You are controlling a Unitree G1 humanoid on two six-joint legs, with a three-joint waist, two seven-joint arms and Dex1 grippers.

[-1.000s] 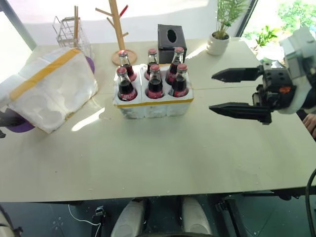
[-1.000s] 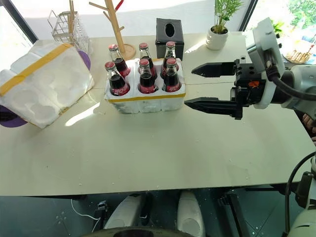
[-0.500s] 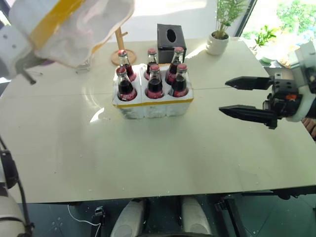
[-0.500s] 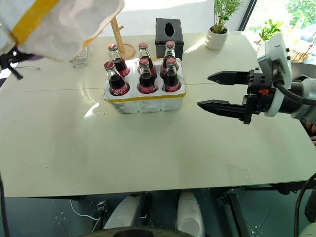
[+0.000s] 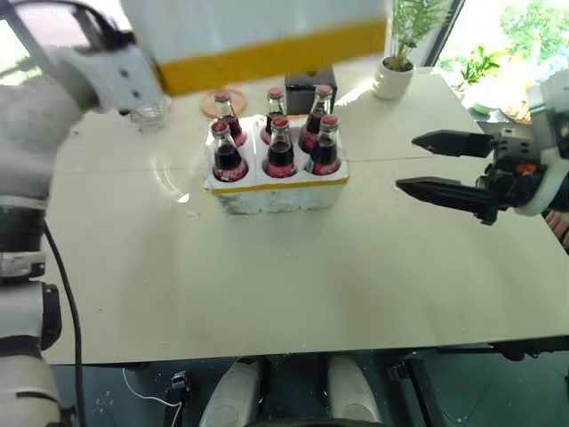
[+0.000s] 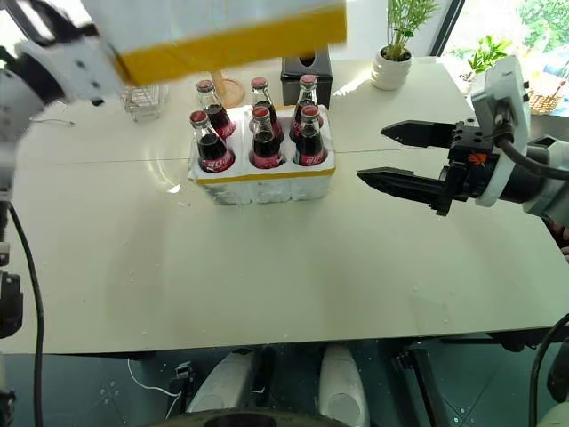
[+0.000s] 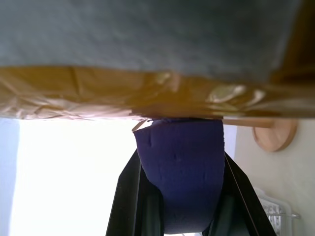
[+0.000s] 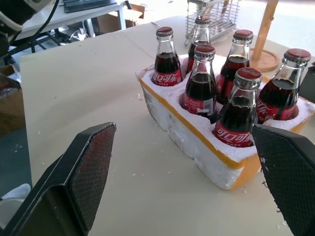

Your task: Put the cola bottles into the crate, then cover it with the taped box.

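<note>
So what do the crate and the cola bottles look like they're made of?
The crate looks like white styrofoam: matte and grainy, with crumbled edges, loose white crumbs around it and a glossy yellow tape band. The cola bottles look like clear glass with glossy highlights, dark liquid, red caps that are probably metal, and red labels.

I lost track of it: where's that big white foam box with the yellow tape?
The taped box is up in the air over the middle of the table, above and just behind the cola bottles, carried by the left end effector.

A: Where do I find the cola bottles [image 5: 277, 142]?
B: In the crate [image 5: 276, 187], mid-bench [image 5: 267, 285]. I see the taped box [image 5: 267, 36] above and behind it; tissue box [image 6: 305, 64] and potted plant [image 5: 396, 76] lie behind, my right gripper [image 5: 440, 167] to its right.
</note>
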